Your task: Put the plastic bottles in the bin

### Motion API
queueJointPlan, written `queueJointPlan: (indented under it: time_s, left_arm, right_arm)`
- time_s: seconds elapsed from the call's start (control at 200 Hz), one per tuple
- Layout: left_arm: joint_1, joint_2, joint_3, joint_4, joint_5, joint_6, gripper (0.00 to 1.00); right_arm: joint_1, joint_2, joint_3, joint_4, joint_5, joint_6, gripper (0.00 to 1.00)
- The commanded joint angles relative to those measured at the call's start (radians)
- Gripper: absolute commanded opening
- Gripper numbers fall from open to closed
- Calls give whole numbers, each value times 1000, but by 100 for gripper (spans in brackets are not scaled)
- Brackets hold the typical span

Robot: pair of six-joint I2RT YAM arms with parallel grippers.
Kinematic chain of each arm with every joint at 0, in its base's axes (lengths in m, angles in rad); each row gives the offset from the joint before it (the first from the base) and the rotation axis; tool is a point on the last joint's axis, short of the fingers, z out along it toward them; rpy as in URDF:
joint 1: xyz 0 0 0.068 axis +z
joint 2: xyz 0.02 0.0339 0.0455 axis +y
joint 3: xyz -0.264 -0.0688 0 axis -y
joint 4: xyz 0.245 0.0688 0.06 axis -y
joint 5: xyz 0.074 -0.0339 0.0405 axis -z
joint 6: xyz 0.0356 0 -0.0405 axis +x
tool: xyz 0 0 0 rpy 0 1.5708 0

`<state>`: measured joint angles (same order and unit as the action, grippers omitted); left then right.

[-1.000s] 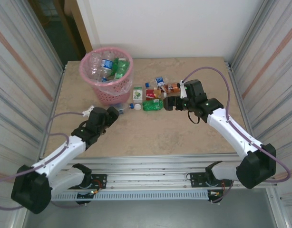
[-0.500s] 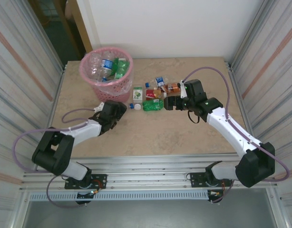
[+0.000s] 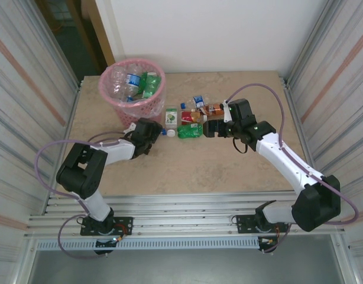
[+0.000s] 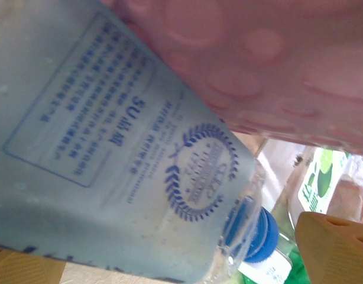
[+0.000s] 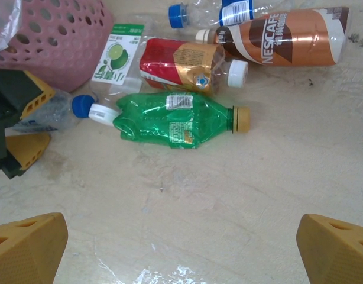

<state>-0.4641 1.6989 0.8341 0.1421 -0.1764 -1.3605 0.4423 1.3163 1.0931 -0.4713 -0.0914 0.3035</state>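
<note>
The pink lattice bin (image 3: 138, 113) stands at the far left with several bottles (image 3: 134, 83) inside. A clear blue-capped bottle (image 4: 110, 148) lies against its base (image 4: 276, 71), between the fingers of my open left gripper (image 3: 148, 134), which do not squeeze it. The right wrist view shows that bottle (image 5: 54, 115) and the left gripper (image 5: 19, 121) too. My right gripper (image 5: 181, 242) is open with nothing in it, just short of a green bottle (image 5: 175, 118). Beyond lie a red-gold bottle (image 5: 181, 62), a brown Nescafe bottle (image 5: 282, 38) and a lime-label bottle (image 5: 119, 56).
A clear bottle with a blue label (image 5: 229, 12) lies farthest back in the cluster, right of the bin (image 5: 57, 41). Corrugated metal walls close both sides of the table (image 3: 199, 171), and a white wall stands behind. Bare tabletop stretches in front of the bottles.
My left arm has reached forward and right to the bin's base, bringing its fingers around the clear blue-capped bottle. The right arm has stayed put.
</note>
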Motion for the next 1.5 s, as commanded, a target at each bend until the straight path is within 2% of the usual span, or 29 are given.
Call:
queueJointPlan:
  time_s: [0.0, 0.24, 0.506, 0.716, 0.842, 1.027, 1.192, 1.498]
  left_arm:
    - [7, 24, 30, -95, -44, -84, 95]
    - [-5, 16, 52, -259, -93, -153, 85]
    - [-33, -84, 39, -406, -143, -128, 81]
    - [-38, -211, -45, -499, -143, -132, 81]
    - [-37, -305, -80, -549, -162, -91, 81]
    - [-27, -397, -93, -554, -171, -12, 91]
    - [10, -370, -68, -516, -151, 46, 99]
    - [87, -189, 14, -435, -89, 106, 99]
  right_arm:
    - [-10, 14, 8, 21, -22, 11, 98]
    - [-12, 24, 17, 22, -24, 12, 98]
    - [-11, 19, 23, 23, -22, 18, 98]
    - [-10, 15, 17, 27, -18, 34, 98]
    - [-12, 17, 17, 29, -16, 37, 98]
    - [-10, 23, 19, 37, -23, 40, 98]
    - [-9, 42, 26, 45, -50, 48, 98]
    - [-4, 32, 26, 46, -52, 51, 98]
